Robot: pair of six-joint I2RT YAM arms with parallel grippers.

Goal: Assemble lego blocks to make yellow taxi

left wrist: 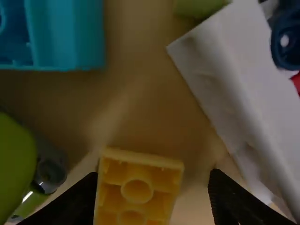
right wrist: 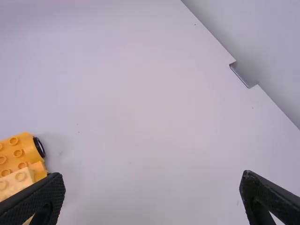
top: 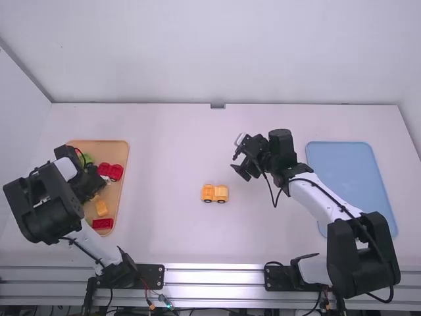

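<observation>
Straddling yellow block (left wrist: 136, 164), your left gripper (top: 84, 187) stood spread over tray (top: 119, 187); your right gripper (top: 235, 163), also spread, hung near yellow car (top: 208, 193).

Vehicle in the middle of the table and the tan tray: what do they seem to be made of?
The vehicle looks like smooth, hard yellow-orange plastic, with moulded round studs on top. Its black wheel could be plastic or rubber. The tan tray looks smooth; its colour suggests wood, though plastic is possible.
</observation>
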